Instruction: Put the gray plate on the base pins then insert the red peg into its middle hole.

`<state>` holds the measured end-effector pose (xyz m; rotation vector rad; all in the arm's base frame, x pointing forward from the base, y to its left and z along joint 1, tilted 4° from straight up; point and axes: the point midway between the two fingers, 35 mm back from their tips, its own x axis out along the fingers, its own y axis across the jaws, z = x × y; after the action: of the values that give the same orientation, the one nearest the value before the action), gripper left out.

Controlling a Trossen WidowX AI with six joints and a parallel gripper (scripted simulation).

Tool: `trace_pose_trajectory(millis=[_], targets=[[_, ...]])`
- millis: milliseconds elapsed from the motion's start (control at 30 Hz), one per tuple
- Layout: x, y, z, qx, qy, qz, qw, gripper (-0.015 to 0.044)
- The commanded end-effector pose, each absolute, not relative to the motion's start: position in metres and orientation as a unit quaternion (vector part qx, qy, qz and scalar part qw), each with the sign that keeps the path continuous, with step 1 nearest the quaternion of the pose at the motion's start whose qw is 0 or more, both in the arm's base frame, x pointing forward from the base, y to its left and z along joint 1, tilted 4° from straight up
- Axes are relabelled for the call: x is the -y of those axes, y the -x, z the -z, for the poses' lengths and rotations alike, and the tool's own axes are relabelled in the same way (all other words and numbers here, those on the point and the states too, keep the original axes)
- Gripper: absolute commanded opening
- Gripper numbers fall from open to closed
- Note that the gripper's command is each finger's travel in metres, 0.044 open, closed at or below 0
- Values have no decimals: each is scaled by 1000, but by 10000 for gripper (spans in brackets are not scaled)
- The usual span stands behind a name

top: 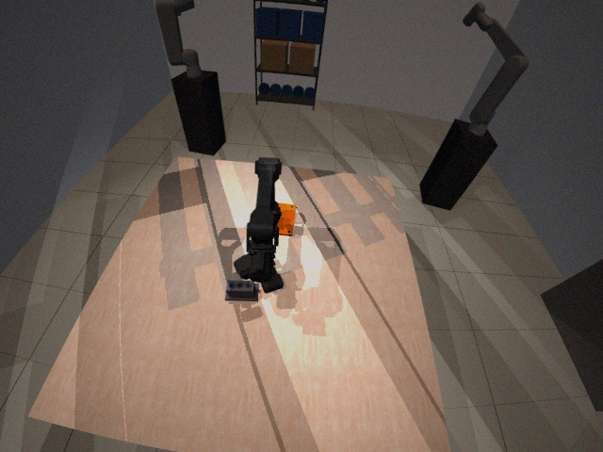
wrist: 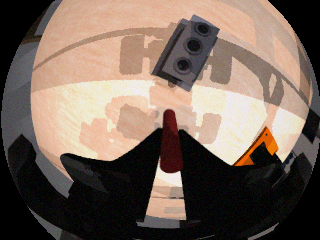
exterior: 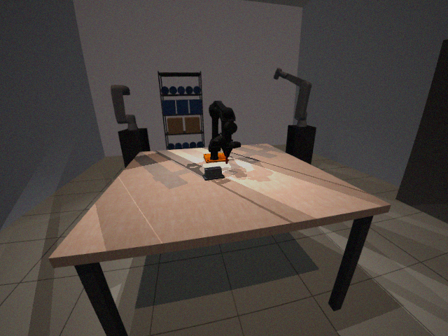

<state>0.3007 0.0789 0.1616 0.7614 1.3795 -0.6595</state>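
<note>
The gray plate [top: 240, 292] [exterior: 213, 171] [wrist: 199, 56] lies flat on the dark base [top: 241, 298] [exterior: 213, 177] [wrist: 167, 52]. Its three holes show in a row in the wrist view, and the middle one is empty of the peg. The pins are too small to make out. My gripper [exterior: 227, 154] [wrist: 170, 134] is shut on the red peg [exterior: 227, 159] [wrist: 171, 145], which points down from the fingertips. They hang above the table, beside the base and a little behind it in the exterior view. In the top view the arm hides the peg.
An orange mounting plate [top: 287, 220] [exterior: 207, 157] [wrist: 269, 138] lies under the foot of my arm, behind the base. Strong light bands and dark shadows cross the wooden table [top: 170, 369] [exterior: 180, 209]. Two other arms on pedestals and a shelf stand beyond the table.
</note>
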Motion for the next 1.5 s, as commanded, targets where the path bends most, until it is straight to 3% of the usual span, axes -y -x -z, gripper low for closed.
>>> trace_pose_trajectory(millis=[0,833,1467], targets=[[-70,-307,-161,-611,-336,291,656,0],[2,-334,-163,-609,-332,291,659,0],[4,-333,-163,-609,-331,291,659,0]])
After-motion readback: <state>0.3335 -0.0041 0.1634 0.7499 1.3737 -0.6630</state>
